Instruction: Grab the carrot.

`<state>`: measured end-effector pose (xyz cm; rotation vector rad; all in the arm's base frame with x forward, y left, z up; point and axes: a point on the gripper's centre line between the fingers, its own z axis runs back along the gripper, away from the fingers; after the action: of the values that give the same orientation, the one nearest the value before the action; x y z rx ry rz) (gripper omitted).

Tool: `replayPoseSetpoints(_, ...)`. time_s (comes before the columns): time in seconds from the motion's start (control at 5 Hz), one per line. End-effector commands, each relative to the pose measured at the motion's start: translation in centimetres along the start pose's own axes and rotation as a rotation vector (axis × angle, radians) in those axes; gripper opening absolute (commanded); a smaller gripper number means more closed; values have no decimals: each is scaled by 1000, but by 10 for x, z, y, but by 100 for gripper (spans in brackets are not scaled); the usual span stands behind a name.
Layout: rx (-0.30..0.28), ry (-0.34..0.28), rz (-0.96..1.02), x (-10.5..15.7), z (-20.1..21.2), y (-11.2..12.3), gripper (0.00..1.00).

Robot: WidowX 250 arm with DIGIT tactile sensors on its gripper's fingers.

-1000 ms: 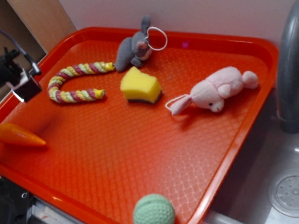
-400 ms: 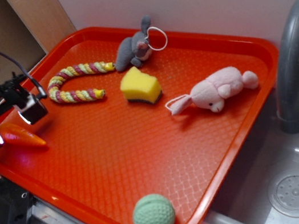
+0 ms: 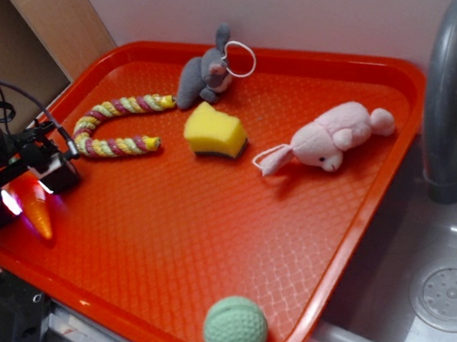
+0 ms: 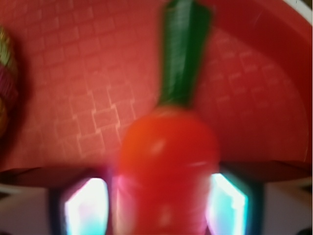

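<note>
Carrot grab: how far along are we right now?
Done: the gripper is down at the tray's left edge, straddling the carrot. In hand: the wrist view shows the carrot between both fingers, which sit close to its sides; contact is too blurred to confirm. Left: finish closing, then lift, since its tip looks to rest on the tray.

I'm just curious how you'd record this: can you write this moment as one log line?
stage: grasping | claw: straddling carrot, closure unclear | carrot: on tray, near its left edge, tip pointing away from claw | other toys: untouched
</note>
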<state>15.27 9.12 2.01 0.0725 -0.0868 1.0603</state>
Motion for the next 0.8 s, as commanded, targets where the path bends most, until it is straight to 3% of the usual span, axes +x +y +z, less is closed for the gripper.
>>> replayPoseSetpoints(0.0,55,25,-496,-6,90,-61,0)
replayPoseSetpoints(0.2,-30,52,-743,-18,135,-110,0)
replayPoseSetpoints(0.4,-101,70,-990,-41,164,-130,0)
replayPoseSetpoints(0.6,-158,-5,-1235,-73,191,-124,0)
